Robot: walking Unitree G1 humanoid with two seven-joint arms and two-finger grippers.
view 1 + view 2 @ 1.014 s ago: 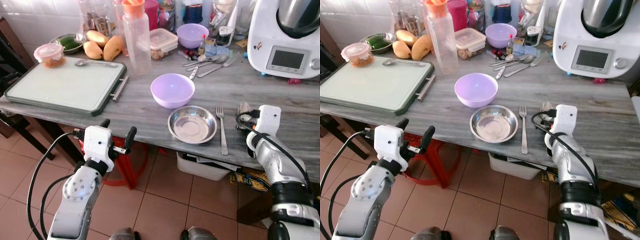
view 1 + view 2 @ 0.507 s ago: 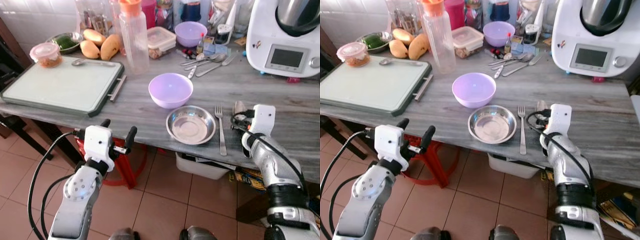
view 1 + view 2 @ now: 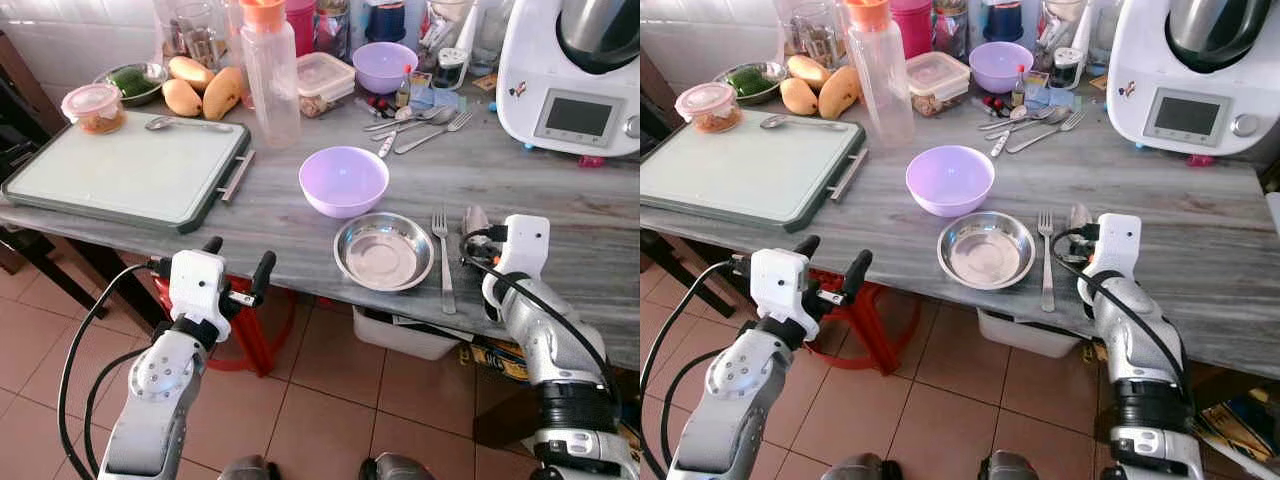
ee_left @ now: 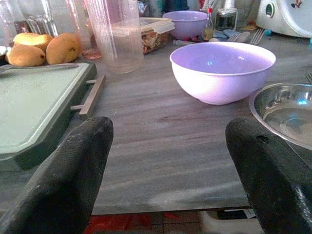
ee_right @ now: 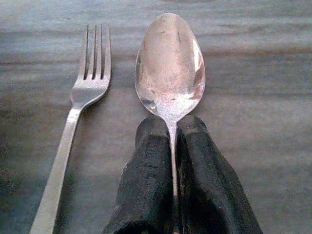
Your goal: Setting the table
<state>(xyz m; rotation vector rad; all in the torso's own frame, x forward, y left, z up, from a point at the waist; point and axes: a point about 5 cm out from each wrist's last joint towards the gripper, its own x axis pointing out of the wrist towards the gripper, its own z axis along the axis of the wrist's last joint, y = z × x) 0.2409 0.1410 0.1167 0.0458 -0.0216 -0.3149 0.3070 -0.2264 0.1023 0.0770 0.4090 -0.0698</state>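
Note:
On the grey wood-grain table [image 3: 560, 190] a steel bowl [image 3: 384, 251] sits near the front edge, with a lilac bowl [image 3: 344, 180] just behind it. A fork [image 3: 441, 258] lies right of the steel bowl. My right gripper [image 5: 171, 146] is shut on a spoon [image 5: 170, 66], holding its handle low over the table just right of the fork [image 5: 78, 102]; the spoon [image 3: 474, 222] points away from me. My left gripper [image 3: 236, 262] stands open in front of the table edge, left of the bowls, holding nothing.
A green cutting board [image 3: 125, 170] lies at the left. Along the back stand a plastic bottle [image 3: 272, 75], mangoes [image 3: 205, 90], a lidded box [image 3: 325, 78], a second lilac bowl [image 3: 385, 65], loose cutlery [image 3: 420, 122] and a white kitchen machine [image 3: 570, 75]. A red stool [image 3: 255, 330] stands under the table.
My right gripper has carried the spoon a little to the left, closer to the fork. The left arm has stayed put; the camera shifted slightly.

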